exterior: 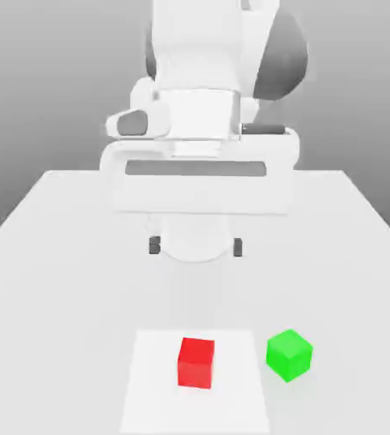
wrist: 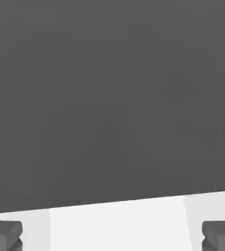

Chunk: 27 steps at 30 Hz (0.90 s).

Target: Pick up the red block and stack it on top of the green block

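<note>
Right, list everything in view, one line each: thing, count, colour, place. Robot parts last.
red block: one, bright red, on the lighter patch, near the front of the table.
green block: one, bright green, beside the red block on the exterior view's right, apart from it, just off the patch.
patch: one, brighter white rectangle on the tabletop.
table: one, white.
arm: one, white and grey, behind the blocks.
claw: one, dark fingertips spread wide, open, holding nothing.
</note>
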{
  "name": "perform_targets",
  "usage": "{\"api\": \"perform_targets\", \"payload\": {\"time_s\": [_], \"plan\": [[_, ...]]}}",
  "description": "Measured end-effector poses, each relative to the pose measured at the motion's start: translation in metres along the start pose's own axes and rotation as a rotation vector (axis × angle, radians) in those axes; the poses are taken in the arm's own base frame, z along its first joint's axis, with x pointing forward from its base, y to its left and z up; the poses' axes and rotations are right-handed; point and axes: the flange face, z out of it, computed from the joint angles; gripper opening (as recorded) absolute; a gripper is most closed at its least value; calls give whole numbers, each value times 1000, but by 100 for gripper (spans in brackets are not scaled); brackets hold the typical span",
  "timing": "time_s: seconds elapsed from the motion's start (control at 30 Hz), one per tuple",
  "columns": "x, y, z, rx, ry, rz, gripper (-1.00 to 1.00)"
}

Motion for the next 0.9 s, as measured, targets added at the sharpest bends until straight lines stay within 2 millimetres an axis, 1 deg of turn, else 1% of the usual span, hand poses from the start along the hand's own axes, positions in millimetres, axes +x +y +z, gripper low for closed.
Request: {"api": "perform_targets", "payload": {"time_s": [0.1,0.17,0.23,0.37,0.4,0.57,0.6,0.63,0.7,0.83,0.9], "plan": [[-19,23,57,-80,-65,16,0],[-34,41,91,-128,-103,26,0],[-40,48,115,-145,-116,30,0],[-46,56,157,-150,-120,31,0],[-47,57,164,-151,-120,31,-100],[-48,57,164,-150,-119,31,-100],[-48,58,167,-150,-119,31,-100],[-48,57,164,-150,-120,31,-100],[-45,54,149,-150,-120,31,-100],[-43,48,110,-150,-120,29,-100],[-76,22,95,-145,-125,-10,-100]]}}
